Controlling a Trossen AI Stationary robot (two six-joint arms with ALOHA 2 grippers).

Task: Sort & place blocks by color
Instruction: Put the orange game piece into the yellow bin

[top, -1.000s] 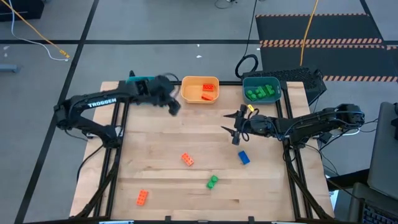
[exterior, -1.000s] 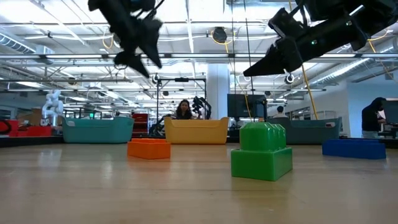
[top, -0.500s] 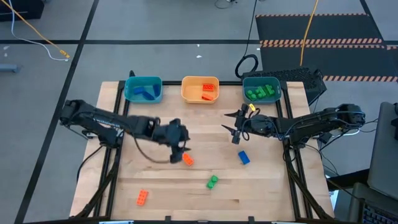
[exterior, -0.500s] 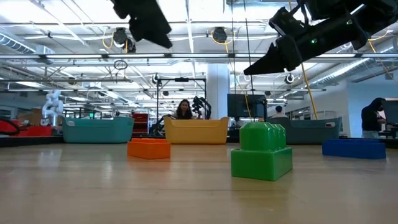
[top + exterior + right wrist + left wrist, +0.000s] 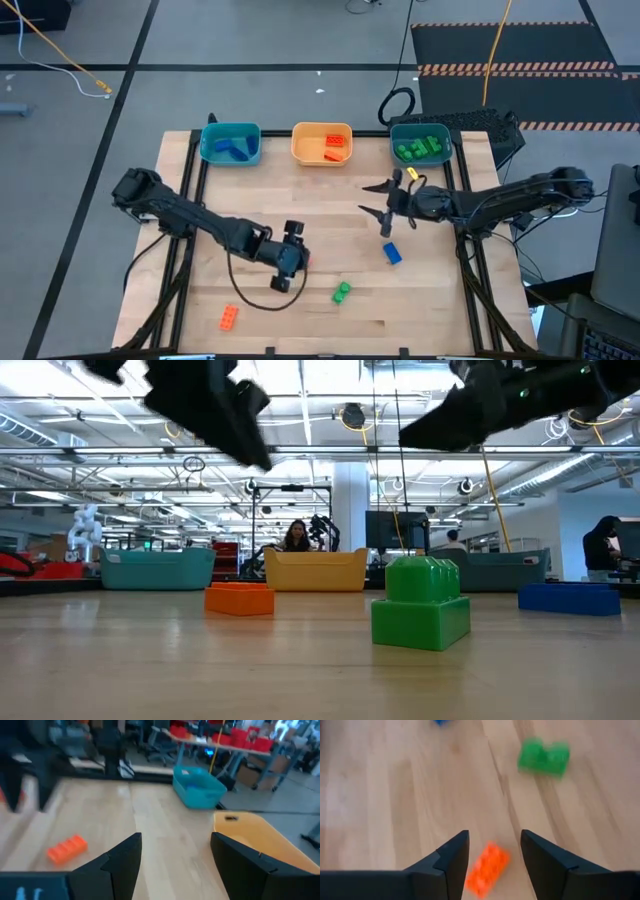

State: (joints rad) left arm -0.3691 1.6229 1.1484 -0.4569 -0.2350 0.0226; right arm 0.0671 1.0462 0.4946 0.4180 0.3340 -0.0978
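1. The left gripper (image 5: 491, 851) has its jaws parted with an orange brick (image 5: 487, 869) lying on the wood in the gap between them, touched by neither finger, so nothing is grasped
2. To do this pick well, I judge the gripper should come straight down until the fingers bracket the brick's long sides, then clench; the brick lies a little askew to the jaws, so a small wrist turn first would help
3. The right gripper (image 5: 381, 199) hangs open and empty above the table, right of centre, just far of a blue brick (image 5: 392, 253)
4. The high view places the left gripper (image 5: 289, 262) near the table's middle, hiding its brick; a green brick (image 5: 341, 292) lies just to its right and nearer, another orange brick (image 5: 229, 318) near the left front edge
5. Along the far edge stand the teal tray (image 5: 231, 131), the orange tray (image 5: 300, 146) and a dark green tray (image 5: 445, 146), each already holding bricks of its colour
6. Only the left wrist view shows the brick between the fingers; the low view shows the green brick (image 5: 420, 605) large but no grasp
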